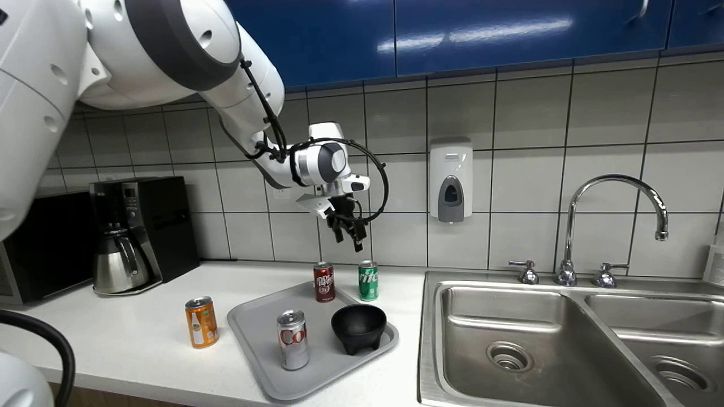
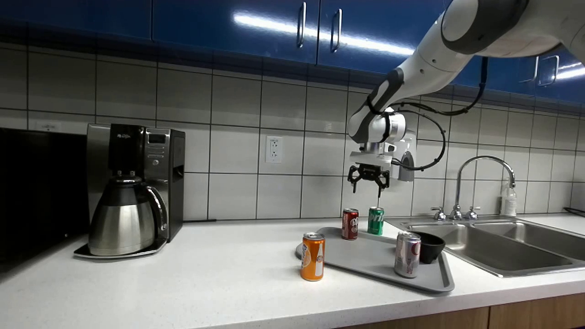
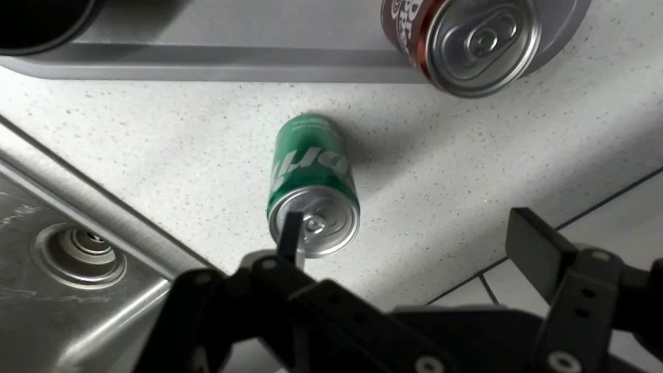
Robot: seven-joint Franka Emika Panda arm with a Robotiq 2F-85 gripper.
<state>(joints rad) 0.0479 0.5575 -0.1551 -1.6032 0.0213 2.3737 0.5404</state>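
Note:
My gripper (image 1: 348,241) is open and empty, hanging above the back of the counter in both exterior views (image 2: 367,191). In the wrist view its fingers (image 3: 412,228) are wide apart. A green Sprite can (image 3: 311,150) is nearest, upright on the counter just behind the tray, below the fingers (image 1: 368,281). One finger overlaps its lid in the wrist view, with a height gap showing in the exterior views. A dark red Dr Pepper can (image 1: 324,282) stands on the tray's back corner. A silver Coke can (image 1: 293,342) and a black footed bowl (image 1: 358,328) stand on the grey tray (image 1: 266,316).
An orange can (image 2: 312,258) stands on the counter beside the tray. A steel double sink (image 1: 428,339) with a tall faucet (image 1: 616,178) adjoins. A coffee maker (image 2: 177,183) with a steel carafe stands at the far end. Blue cabinets (image 1: 481,28) hang above, and a soap dispenser (image 1: 451,164) is on the wall.

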